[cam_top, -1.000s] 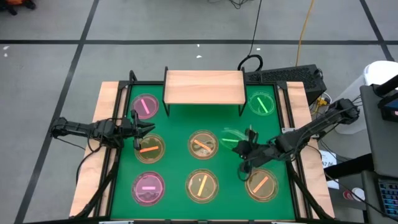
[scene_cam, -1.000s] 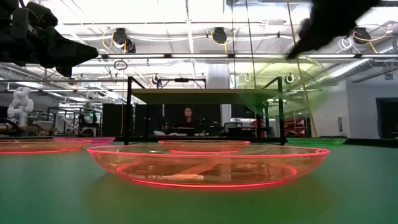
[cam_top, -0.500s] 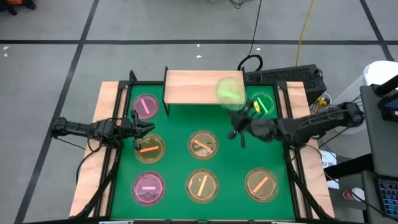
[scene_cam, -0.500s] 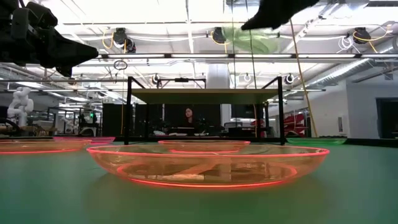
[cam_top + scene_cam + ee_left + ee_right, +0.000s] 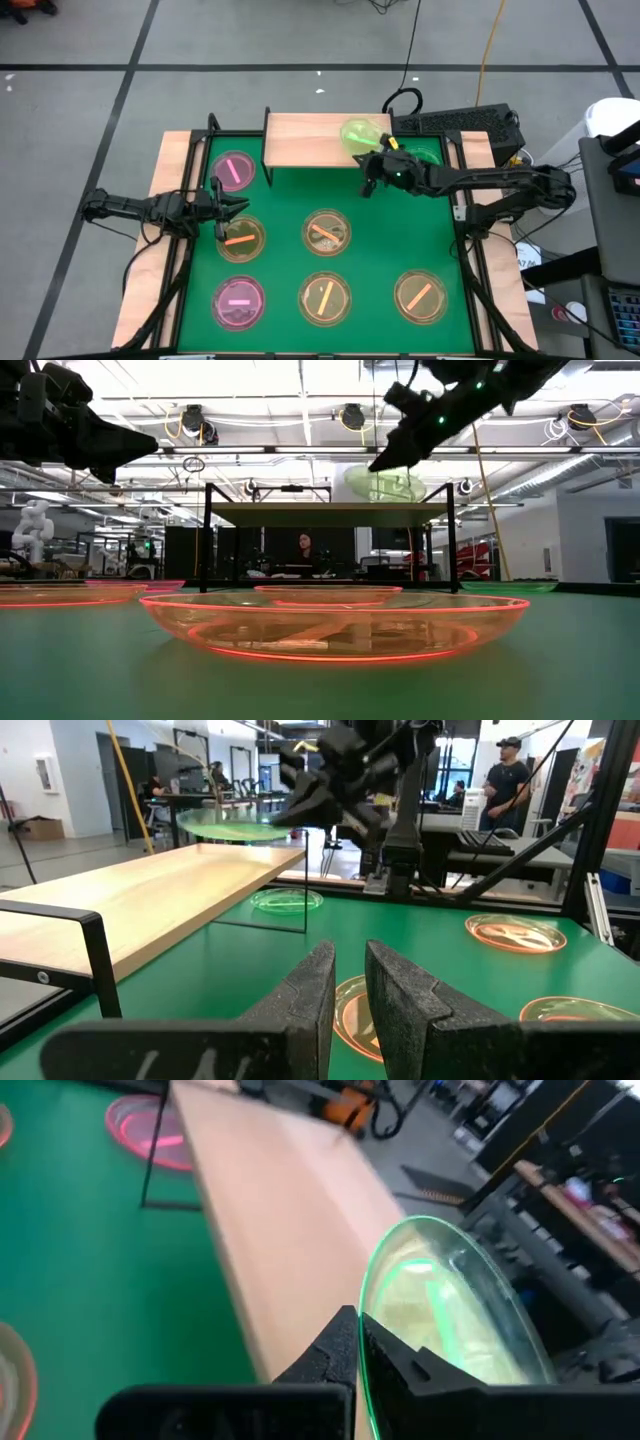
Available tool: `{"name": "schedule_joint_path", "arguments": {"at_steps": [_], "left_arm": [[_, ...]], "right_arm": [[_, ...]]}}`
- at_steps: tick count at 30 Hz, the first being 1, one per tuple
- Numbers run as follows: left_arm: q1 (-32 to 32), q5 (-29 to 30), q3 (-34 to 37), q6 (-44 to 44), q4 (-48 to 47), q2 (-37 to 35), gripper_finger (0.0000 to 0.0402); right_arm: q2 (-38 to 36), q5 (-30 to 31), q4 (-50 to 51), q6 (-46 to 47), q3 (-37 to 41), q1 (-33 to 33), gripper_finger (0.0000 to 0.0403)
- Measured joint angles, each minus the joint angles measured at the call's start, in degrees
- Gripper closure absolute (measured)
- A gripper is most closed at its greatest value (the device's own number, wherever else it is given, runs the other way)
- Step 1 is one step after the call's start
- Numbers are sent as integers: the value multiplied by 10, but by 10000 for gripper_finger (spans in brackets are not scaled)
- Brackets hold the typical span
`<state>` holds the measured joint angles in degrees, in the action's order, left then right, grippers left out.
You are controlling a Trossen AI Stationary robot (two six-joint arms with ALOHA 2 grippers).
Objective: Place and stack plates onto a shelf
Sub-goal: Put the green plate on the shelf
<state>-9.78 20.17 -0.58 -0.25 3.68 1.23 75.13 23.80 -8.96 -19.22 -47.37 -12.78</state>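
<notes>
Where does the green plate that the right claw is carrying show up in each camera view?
High view: the green plate sits over the shelf's right end, held by the right claw.
Low view: upper middle, just above the shelf top, at.
Left wrist view: upper left, above the board, at.
Right wrist view: lower right, clamped at its rim, at.
Shared landmark: the light-wood shelf.

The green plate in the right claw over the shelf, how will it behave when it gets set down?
The green plate probably stays stiff: pinched only at its rim by the right claw, it shows no sag. It looks thin and translucent, so likely light. Its glossy, curved underside may slide or rock on the smooth wooden shelf.
</notes>
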Motion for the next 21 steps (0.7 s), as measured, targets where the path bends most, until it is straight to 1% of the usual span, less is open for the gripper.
{"name": "schedule_joint_path", "arguments": {"at_steps": [7, 14, 21], "left_arm": [[0, 0, 0, 0, 0, 0, 337], [0, 0, 0, 0, 0, 0, 337], [0, 0, 0, 0, 0, 0, 337]], "right_arm": [[45, 1, -6, 5, 0, -14, 403], [51, 1, -28, 3, 0, -19, 402], [51, -1, -36, 5, 0, -19, 366]]}}
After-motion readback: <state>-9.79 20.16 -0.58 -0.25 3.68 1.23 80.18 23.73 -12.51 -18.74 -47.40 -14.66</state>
